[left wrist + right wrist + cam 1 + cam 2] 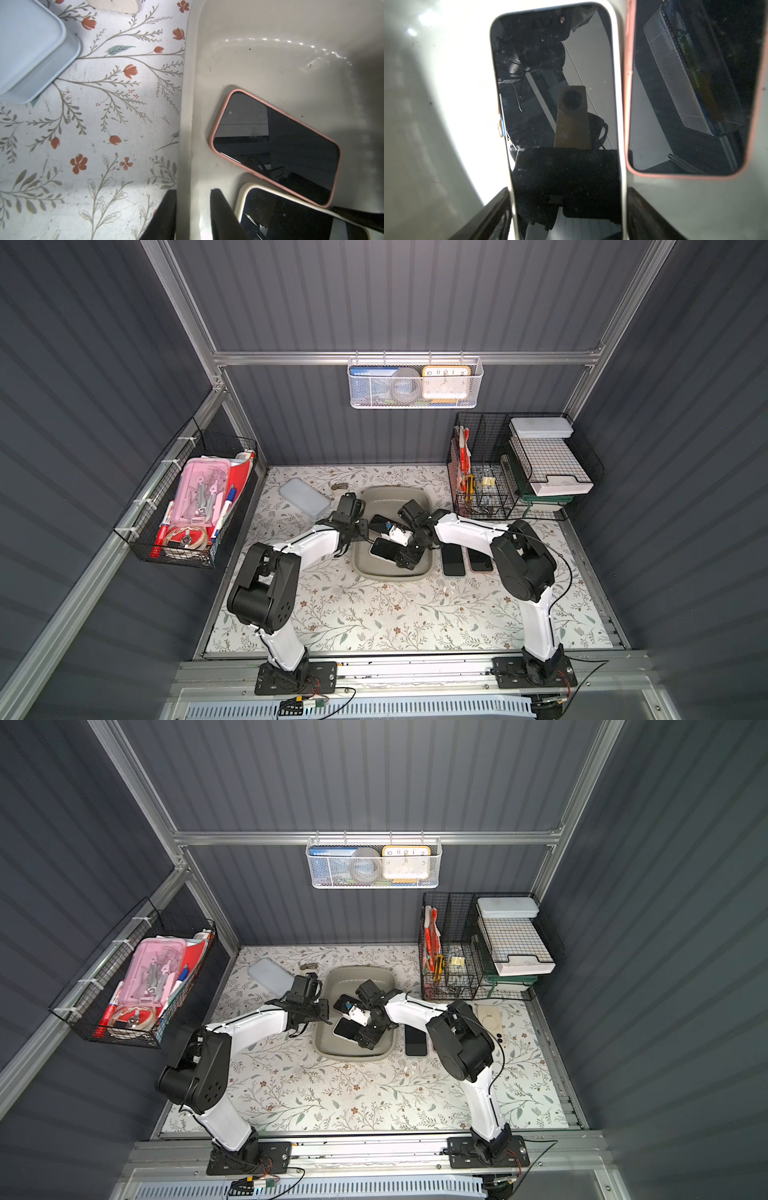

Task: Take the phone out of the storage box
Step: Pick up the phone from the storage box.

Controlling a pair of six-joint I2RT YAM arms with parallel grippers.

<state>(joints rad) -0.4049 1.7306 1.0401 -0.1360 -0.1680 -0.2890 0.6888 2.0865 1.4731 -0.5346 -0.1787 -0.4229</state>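
Note:
The grey-beige storage box (pixel 390 490) (pixel 359 972) lies mid-table with two phones inside. A white-cased phone (pixel 379 548) (pixel 556 104) lies near the box's front. Beside it, farther back, lies a pink-cased phone (pixel 377 522) (pixel 274 145) (pixel 691 93). My right gripper (pixel 401 558) (pixel 568 189) reaches into the box and is shut on the white-cased phone, one finger on each long edge. At the box's left wall (pixel 193 124), my left gripper (pixel 360 531) (pixel 193 191) stands open. One of its fingers is outside on the table and one is inside the box.
Two dark phones (pixel 452 561) (pixel 481 560) lie on the floral table right of the box. A pale blue-grey slab (pixel 304 497) lies at the back left. Black wire baskets stand at the back right (pixel 519 468) and hang on the left wall (pixel 195 506).

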